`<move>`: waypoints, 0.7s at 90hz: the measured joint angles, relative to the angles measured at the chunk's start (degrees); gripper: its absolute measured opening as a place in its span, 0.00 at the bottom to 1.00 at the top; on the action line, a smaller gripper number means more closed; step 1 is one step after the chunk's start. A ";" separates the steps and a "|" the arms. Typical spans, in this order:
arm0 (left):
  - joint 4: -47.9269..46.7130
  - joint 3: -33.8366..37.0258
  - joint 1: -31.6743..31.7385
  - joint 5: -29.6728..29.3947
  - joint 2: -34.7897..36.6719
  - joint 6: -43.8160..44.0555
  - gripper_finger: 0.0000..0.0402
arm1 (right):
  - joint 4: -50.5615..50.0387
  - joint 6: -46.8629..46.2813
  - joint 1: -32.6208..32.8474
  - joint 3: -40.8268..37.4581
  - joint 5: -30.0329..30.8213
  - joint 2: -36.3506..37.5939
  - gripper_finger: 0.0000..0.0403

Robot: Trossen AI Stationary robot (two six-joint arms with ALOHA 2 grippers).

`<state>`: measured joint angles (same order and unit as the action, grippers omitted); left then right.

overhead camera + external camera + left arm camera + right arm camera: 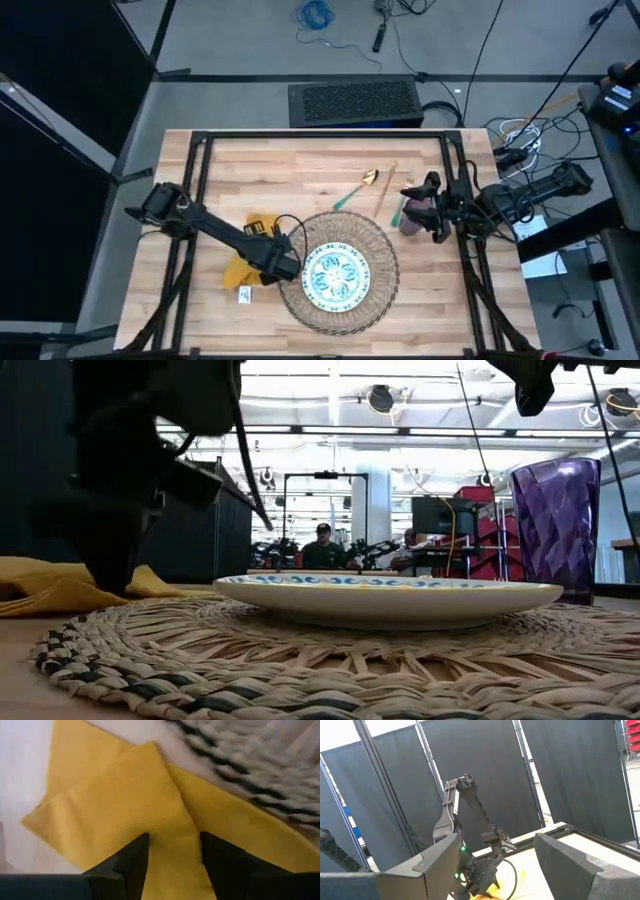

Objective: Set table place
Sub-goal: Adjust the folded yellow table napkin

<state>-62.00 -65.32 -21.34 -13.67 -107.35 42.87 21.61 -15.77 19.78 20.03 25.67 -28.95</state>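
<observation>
The left pincer [268, 262] is low over the yellow napkin [243, 268], its fingers [131, 862] spread with the cloth between them, just beside the woven mat [380, 262] that carries the plate [336, 275]. The right pincer [425, 207] is spread above the purple cup [410, 215], on the table [300, 170].

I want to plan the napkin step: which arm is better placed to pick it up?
Left. Its open pincer hangs directly over the yellow napkin; the right pincer is across the mat, above the purple cup.
</observation>
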 joint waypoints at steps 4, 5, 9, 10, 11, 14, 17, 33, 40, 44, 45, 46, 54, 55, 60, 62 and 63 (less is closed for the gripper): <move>-0.74 0.00 0.00 -0.71 -0.57 -0.82 0.35 | 0.04 -0.72 -0.31 0.00 0.10 -0.36 0.61; -0.90 0.00 0.00 -0.89 -0.66 -1.08 0.34 | 0.04 -0.93 -0.41 0.00 0.10 -0.51 0.61; -1.20 0.00 0.00 -1.69 -0.77 -1.63 0.28 | 0.06 -1.73 -0.87 0.00 0.13 -1.13 0.60; -1.21 0.00 0.00 -1.95 -0.77 -1.73 0.27 | 0.05 -1.88 -1.00 0.00 0.12 -1.32 0.59; -1.24 0.00 0.00 -2.25 -0.77 -1.79 0.25 | 0.04 -2.02 -1.14 0.00 0.11 -1.51 0.59; -1.37 0.00 -0.08 -3.42 -0.68 -2.05 0.19 | 0.06 -2.39 -1.61 0.00 0.15 -2.21 0.58; -1.44 -0.02 -0.11 -4.08 -0.57 -3.05 0.12 | 0.04 -2.79 -2.13 0.00 0.15 -2.96 0.57; -6.72 -4.14 -0.11 -9.43 -0.46 -5.32 0.01 | 0.54 -5.28 -4.98 0.00 -0.16 -8.84 0.50; -9.12 -6.98 -0.11 -11.71 -0.48 -6.11 0.00 | 1.47 -5.94 -6.33 0.03 -0.74 -11.90 0.46; -11.08 -8.86 -0.11 -13.27 -0.46 -6.27 0.00 | 1.41 -6.09 -7.23 0.67 -1.46 -13.59 0.44; -11.65 -9.28 -0.11 -13.65 -0.38 -6.35 0.00 | 1.41 -6.11 -7.47 0.95 -1.81 -14.00 0.44; -12.23 -9.70 -0.11 -14.02 -0.31 -6.41 0.00 | 1.40 -6.13 -7.70 1.29 -2.16 -14.43 0.43; -15.31 -13.03 0.13 -16.02 -0.01 -7.60 0.00 | 0.54 -6.78 -9.64 4.96 -5.06 -17.68 0.40; -15.56 -13.48 0.19 -16.22 0.02 -7.72 0.00 | 0.05 -6.91 -9.90 5.57 -5.51 -18.08 0.40; -17.18 -15.12 0.26 -17.03 0.26 -7.80 0.00 | -3.59 -7.52 -11.07 9.10 -7.74 -20.37 0.39; -18.11 -15.67 0.31 -17.32 0.44 -7.87 0.00 | -5.54 -7.58 -11.45 10.53 -8.63 -21.35 0.38; -18.60 -15.97 0.35 -17.48 0.51 -7.88 0.00 | -6.52 -7.59 -11.60 11.22 -8.95 -21.88 0.38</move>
<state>-80.59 -81.29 -20.99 -31.15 -106.84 34.99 15.09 -23.36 8.18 31.26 16.72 -50.82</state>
